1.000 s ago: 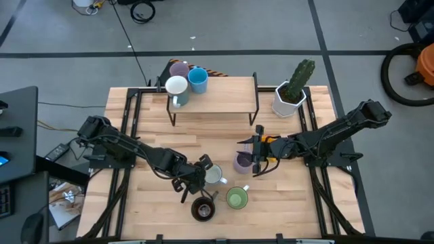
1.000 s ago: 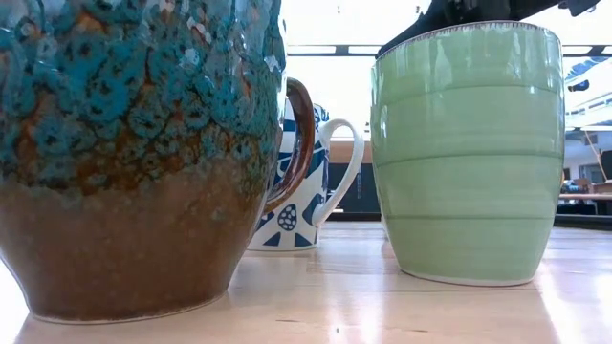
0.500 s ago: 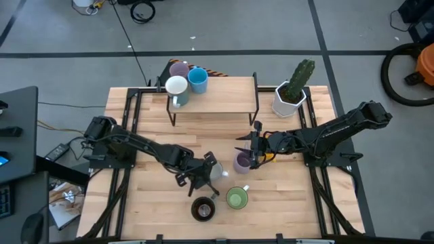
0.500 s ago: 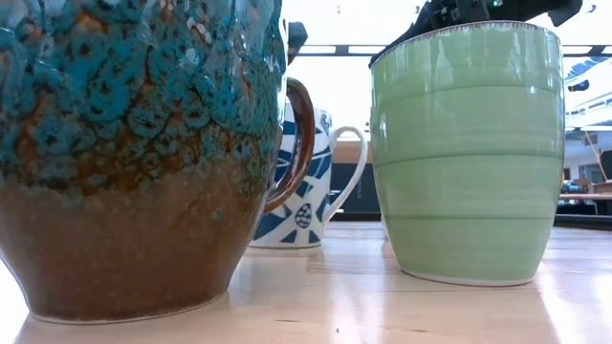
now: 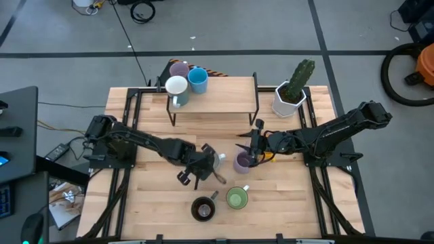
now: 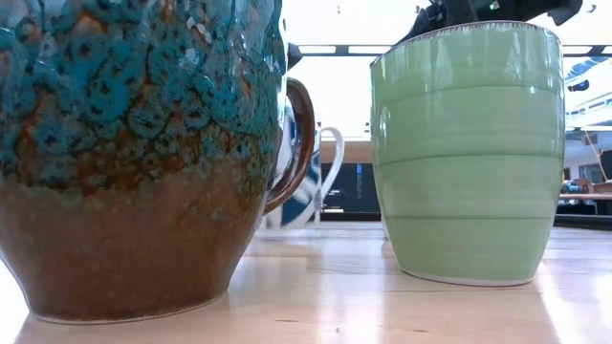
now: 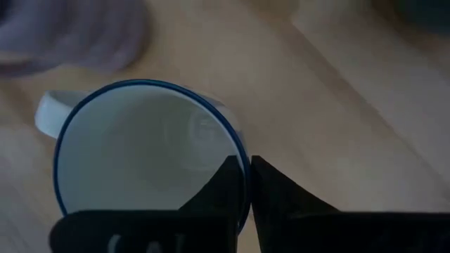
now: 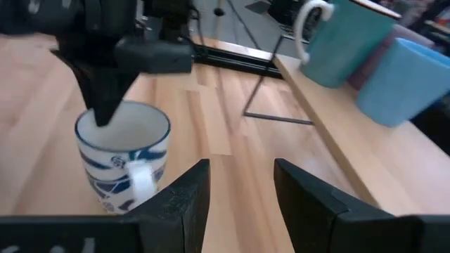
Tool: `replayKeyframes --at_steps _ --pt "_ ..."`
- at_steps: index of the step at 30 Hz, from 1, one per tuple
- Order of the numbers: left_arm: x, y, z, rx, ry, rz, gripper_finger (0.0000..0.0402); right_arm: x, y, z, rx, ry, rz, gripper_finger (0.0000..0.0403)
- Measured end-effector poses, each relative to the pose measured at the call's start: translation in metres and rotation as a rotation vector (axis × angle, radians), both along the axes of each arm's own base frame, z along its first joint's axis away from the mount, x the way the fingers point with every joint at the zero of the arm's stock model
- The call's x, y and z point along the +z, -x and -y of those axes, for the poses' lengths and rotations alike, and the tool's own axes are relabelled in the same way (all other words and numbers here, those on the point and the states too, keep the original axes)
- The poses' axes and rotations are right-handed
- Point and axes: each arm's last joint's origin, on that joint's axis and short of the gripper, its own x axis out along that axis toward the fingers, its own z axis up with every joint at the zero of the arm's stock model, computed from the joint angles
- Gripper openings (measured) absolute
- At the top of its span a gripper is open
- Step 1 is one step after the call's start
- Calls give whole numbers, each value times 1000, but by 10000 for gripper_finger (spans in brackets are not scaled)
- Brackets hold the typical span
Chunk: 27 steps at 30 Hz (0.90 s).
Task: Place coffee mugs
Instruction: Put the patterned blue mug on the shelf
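A white mug with blue patterns [image 5: 217, 161] stands on the wooden table [image 5: 156, 203], its handle [image 8: 140, 183] turned toward my right arm. My left gripper [image 7: 247, 172] is shut on its rim. A lilac mug [image 5: 242, 163] stands just right of it. My right gripper [image 8: 239, 190] hovers open beside and above the lilac mug, with only bare wood between its fingers. Nearer the front edge stand a dark brown mug [image 5: 203, 209] and a green mug [image 5: 237, 198]. In the low view these two fill the foreground, and the patterned mug [image 6: 311, 182] shows blurred between them. My left gripper pinches the patterned mug's wall at the blue-edged rim [image 7: 242, 186], on the side away from the handle. One finger is inside the mug and one outside. The fingers [image 8: 105, 105] come steeply from above. The mug stays upright, its base seemingly on the table.
A low wooden shelf on black legs [image 5: 213, 98] stands at the far side, holding a teal-green mug [image 5: 176, 86], a lilac mug [image 5: 180, 69] and a blue mug [image 5: 198, 79] at its left end. A white pot with a cactus [image 5: 290, 95] stands far right.
My left gripper has moved from near the front mugs toward the far edge, rolled its wrist, and shut on the patterned mug's rim. That mug now stands a little farther from the front edge than before, and its handle has turned.
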Motion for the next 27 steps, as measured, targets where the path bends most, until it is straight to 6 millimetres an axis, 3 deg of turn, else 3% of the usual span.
replayKeyframes --at_steps 8,17,22,27 --pt "51 -11 -34 251 129 4 24 18 13 9 -197 123 58 164" --pt "112 -14 -84 426 159 91 23 19 17 12 -308 139 57 164" --pt "130 -16 -117 543 119 199 23 19 18 10 -326 141 63 164" --pt "135 -20 -150 654 67 318 23 16 18 9 -306 104 50 164"
